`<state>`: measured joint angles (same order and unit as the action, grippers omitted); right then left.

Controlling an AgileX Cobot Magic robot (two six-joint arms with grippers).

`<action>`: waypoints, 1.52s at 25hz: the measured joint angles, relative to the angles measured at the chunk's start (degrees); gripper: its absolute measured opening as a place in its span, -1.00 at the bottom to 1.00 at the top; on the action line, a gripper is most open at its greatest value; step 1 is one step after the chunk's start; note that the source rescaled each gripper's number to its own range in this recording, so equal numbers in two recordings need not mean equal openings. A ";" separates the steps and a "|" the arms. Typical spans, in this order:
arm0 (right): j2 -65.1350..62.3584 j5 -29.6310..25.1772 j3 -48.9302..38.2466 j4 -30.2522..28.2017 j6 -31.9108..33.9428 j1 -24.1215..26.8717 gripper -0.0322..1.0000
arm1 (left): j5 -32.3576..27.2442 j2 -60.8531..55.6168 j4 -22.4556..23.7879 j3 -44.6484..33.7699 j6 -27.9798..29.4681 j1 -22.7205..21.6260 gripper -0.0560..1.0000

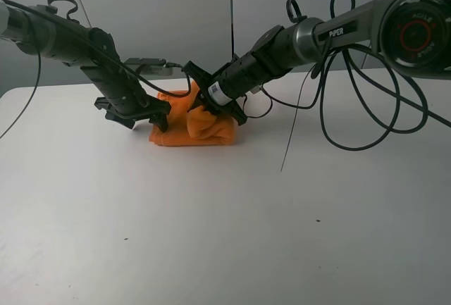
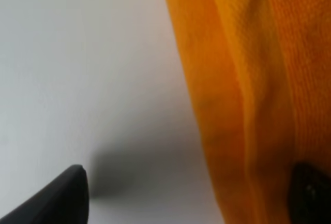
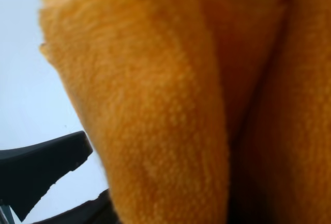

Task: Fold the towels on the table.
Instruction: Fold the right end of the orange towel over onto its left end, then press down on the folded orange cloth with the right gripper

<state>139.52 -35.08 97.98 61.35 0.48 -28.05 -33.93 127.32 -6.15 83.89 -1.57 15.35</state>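
The orange towel (image 1: 192,127) lies partly folded on the white table (image 1: 225,234), toward the back middle. My left gripper (image 1: 156,116) is low at the towel's left edge. In the left wrist view its jaws stand wide apart, one fingertip (image 2: 67,198) over bare table and the other (image 2: 310,193) against the towel (image 2: 248,89). My right gripper (image 1: 215,108) is down on the towel's upper right part. The right wrist view is filled by towel folds (image 3: 170,105), with both right fingers shut and hidden by the cloth. The label on my right gripper is visible.
Loose black cables (image 1: 352,101) hang from the right arm and trail over the table at the back right. A grey wall panel (image 1: 176,9) stands behind the table. A few dark specks (image 1: 317,220) dot the tabletop.
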 joint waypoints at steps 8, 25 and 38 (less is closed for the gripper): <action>0.10 -0.24 0.00 0.50 0.00 0.00 -0.90 | -3.73 -4.66 3.98 2.58 0.10 -0.35 0.98; -4.47 -2.64 0.00 2.50 -7.25 -0.55 0.99 | -7.81 -23.14 4.97 6.14 1.16 -7.25 0.98; -6.08 -1.76 0.00 3.87 -9.59 -9.26 1.00 | -12.18 -24.79 5.07 8.55 1.16 -7.25 0.98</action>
<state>133.45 -36.83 97.98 65.22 -9.11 -37.31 -46.11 102.52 -1.08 92.44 -0.41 8.09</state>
